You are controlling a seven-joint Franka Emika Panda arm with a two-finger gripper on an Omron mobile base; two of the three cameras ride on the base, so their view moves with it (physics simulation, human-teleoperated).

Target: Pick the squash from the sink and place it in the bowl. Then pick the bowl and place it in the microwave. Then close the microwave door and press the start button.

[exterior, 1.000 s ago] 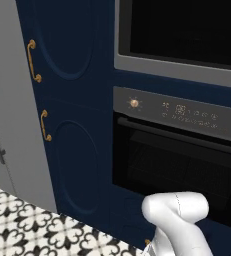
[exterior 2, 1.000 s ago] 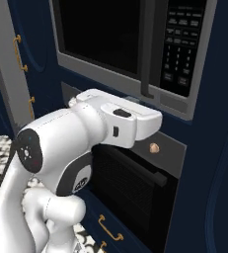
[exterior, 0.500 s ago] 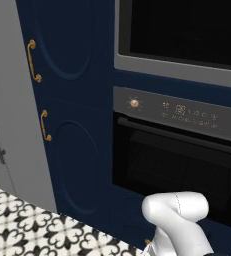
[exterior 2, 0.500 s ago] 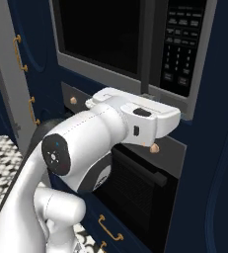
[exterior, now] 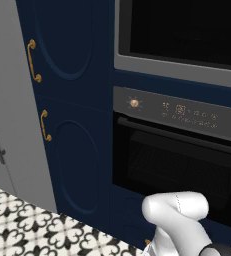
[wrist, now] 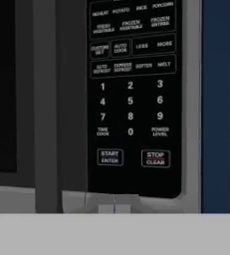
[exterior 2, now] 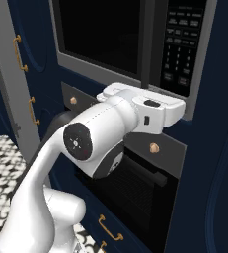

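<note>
Navy cabinets (exterior: 72,150) frame the microwave (exterior 2: 135,44), door shut

Tall navy cabinet doors (exterior: 72,150) with oval panels and small brass handles (exterior: 33,61) fill the wall. A pale grey panel (exterior: 9,100) stands at the left. Below lies a black-and-white patterned tile floor (exterior: 32,232). A black wall oven (exterior: 177,165) — brass knob (exterior: 134,103), lit display (exterior: 182,111) — sits in the cabinetry, under even light.
</note>
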